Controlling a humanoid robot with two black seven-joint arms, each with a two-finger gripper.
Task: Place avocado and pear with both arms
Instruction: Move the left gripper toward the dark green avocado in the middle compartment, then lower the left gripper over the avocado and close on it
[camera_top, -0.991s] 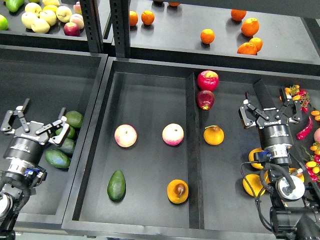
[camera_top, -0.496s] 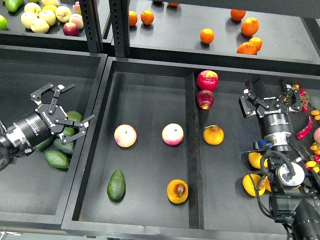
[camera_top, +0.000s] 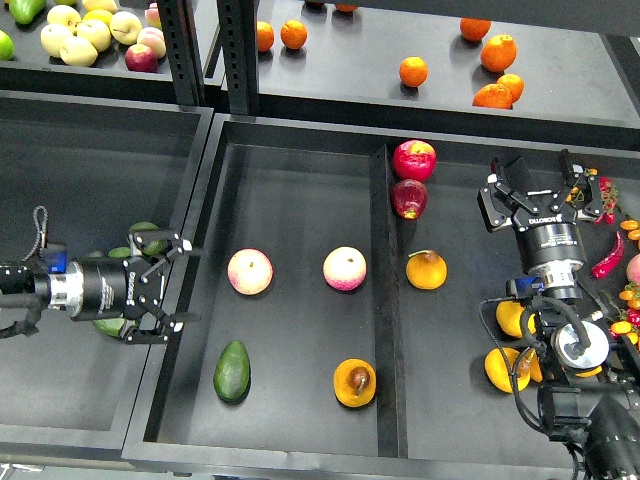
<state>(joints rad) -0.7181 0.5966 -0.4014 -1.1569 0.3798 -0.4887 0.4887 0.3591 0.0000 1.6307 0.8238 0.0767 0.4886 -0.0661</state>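
Middle tray (camera_top: 290, 160), left compartment: the avocado (camera_top: 232, 371) lies near the front-left corner, narrow tip pointing away from the camera, and the pear (camera_top: 355, 383) with its brown spot sits at the front right, close to the divider (camera_top: 385, 300). Both rest on the tray floor, nothing touching them. Behind them, two pink-and-yellow apples (camera_top: 250, 271) sit side by side, well apart from each other.

Right compartment of that tray: two red apples (camera_top: 415, 160) touching at the back against the divider, an orange-yellow pear with a stem (camera_top: 427, 270) further forward, and more yellow-orange fruit (camera_top: 510, 318) at the right, partly hidden behind the right arm.

Left tray (camera_top: 60, 130): a cluster of lighter green avocados (camera_top: 148, 236) against its right wall, mostly covered by the left end effector (camera_top: 170, 284), which slants down, fingers spread wide and empty, tips over the wall between the two trays.

Right end effector (camera_top: 540, 190) is about level over the right compartment, pointing to the back, fingers parted, holding nothing.

Up on the shelf (camera_top: 350, 75): oranges (camera_top: 415, 72) scattered at right, yellow and red apples (camera_top: 95, 35) at left
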